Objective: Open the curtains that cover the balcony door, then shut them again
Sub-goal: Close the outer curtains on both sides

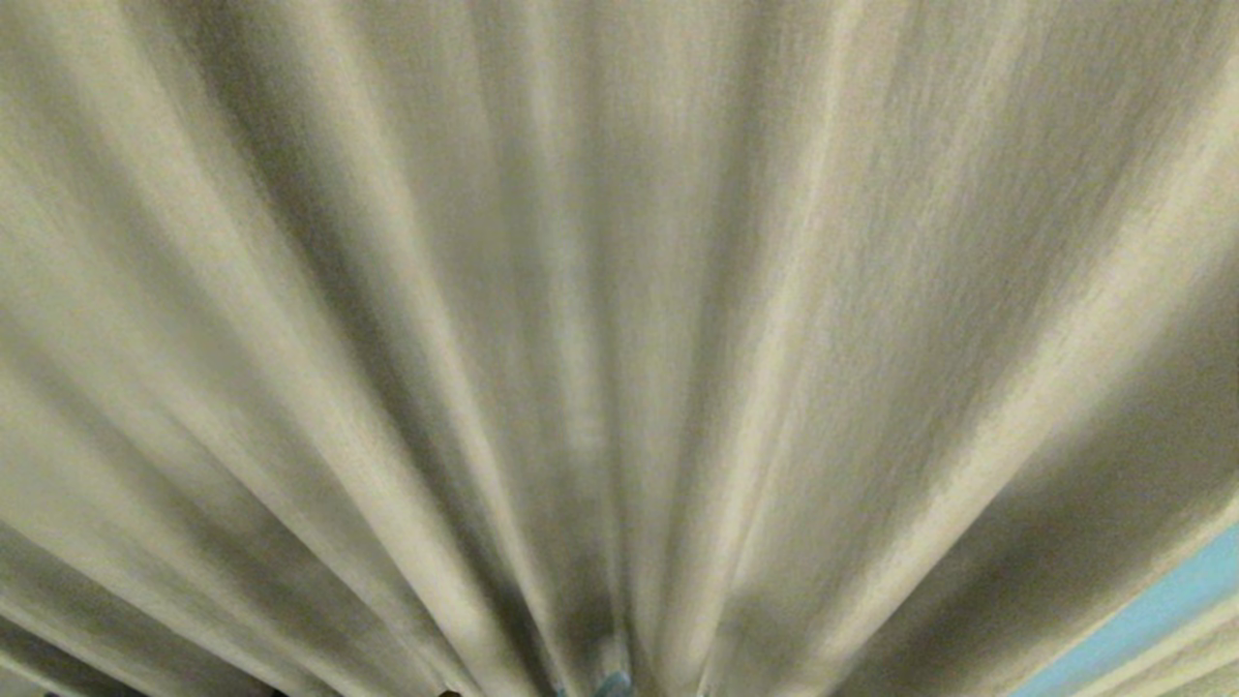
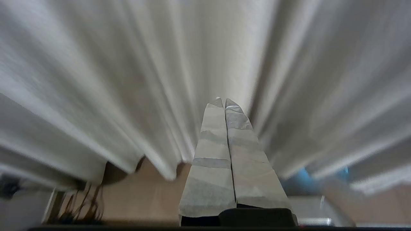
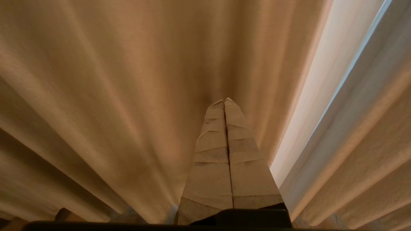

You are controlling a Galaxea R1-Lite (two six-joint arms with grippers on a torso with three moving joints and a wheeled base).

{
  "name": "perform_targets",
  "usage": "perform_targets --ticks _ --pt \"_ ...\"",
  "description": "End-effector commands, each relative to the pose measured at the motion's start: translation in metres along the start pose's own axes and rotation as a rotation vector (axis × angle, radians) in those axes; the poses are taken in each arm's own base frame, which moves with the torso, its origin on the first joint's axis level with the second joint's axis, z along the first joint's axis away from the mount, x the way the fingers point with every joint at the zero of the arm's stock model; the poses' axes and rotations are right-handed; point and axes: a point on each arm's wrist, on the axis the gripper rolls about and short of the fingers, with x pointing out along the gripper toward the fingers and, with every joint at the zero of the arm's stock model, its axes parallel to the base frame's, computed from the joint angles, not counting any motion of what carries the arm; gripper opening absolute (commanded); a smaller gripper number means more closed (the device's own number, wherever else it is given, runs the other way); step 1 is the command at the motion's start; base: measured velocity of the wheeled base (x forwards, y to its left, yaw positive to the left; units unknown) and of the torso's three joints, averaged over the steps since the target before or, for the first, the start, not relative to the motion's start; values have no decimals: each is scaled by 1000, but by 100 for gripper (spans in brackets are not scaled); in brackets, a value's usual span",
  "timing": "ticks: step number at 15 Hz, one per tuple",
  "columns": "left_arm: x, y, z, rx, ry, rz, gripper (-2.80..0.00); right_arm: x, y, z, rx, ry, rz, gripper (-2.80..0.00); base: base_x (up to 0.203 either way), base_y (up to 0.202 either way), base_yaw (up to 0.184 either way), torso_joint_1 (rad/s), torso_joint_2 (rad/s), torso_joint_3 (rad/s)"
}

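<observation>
The curtains (image 1: 619, 290) fill the whole head view in beige pleats — neither arm shows there, and only a pale blue sliver shows at the lower right. In the wrist views the left gripper (image 2: 223, 102) and right gripper (image 3: 224, 102) sit at centre frame, fingers pressed together, pinching nothing — whether the tips touch the cloth is unclear.

Below the hanging fabric you see a strip of light wooden floor (image 2: 141, 195). At one edge of it lies a tangle of dark cables (image 2: 80, 208), and a pale blue patch (image 2: 303, 178) shows farther along. Soft, even light fills everything in front of you.
</observation>
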Motion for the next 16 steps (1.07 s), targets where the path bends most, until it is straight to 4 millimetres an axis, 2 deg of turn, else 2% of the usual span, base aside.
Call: perform_targets --ticks 1,3,16 --pt "-9 0 -3 -11 -121 3 -280 0 0 0 0 -1 0 -280 0 0 0 0 0 0" --pt "-14 0 -6 -19 -194 11 -280 0 0 0 0 -1 0 -280 0 0 0 0 0 0" --pt "-14 0 -6 -20 -195 11 -280 0 0 0 1 -1 0 -280 0 0 0 0 0 0"
